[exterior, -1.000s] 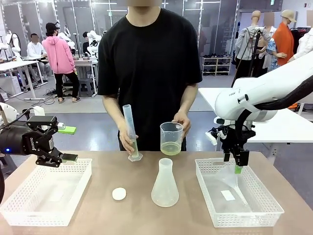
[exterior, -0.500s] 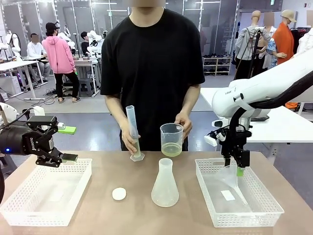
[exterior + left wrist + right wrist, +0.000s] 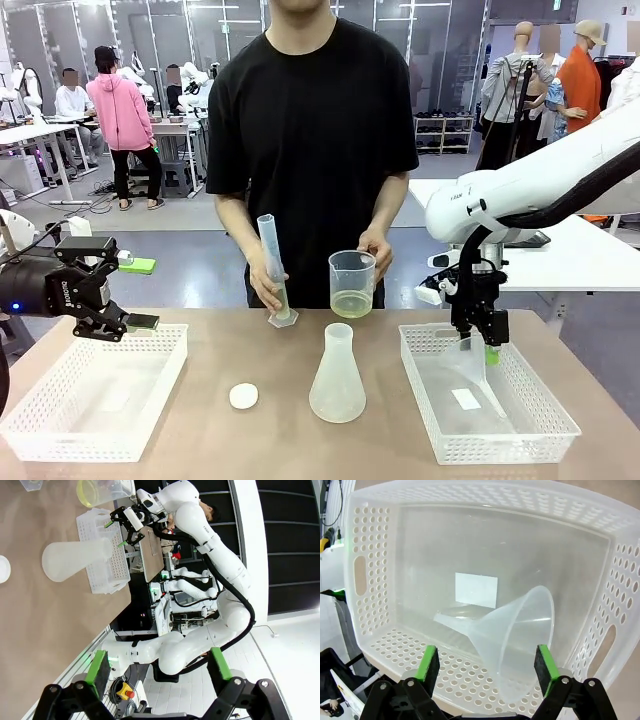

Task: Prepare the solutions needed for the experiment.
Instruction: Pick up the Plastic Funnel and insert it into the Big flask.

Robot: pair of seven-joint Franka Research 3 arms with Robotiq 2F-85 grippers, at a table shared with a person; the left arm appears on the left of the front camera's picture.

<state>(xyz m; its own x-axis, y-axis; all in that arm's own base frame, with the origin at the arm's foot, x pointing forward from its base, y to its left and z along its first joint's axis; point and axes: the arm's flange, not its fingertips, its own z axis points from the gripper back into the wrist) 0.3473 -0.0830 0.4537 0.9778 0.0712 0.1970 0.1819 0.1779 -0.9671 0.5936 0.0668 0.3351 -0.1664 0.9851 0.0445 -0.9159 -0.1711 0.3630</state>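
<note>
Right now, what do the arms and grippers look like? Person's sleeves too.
Right arm: glossy white rounded shell, small dark lettering, black cable alongside. Left gripper and right gripper: black bodies, two fingers each, green pads. The left one carries white print and a small blue light. The person wears a black short-sleeved T-shirt.

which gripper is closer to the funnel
Right. The right gripper hangs just above the funnel in the basket; the left gripper hovers at the other basket, across the table.
</note>
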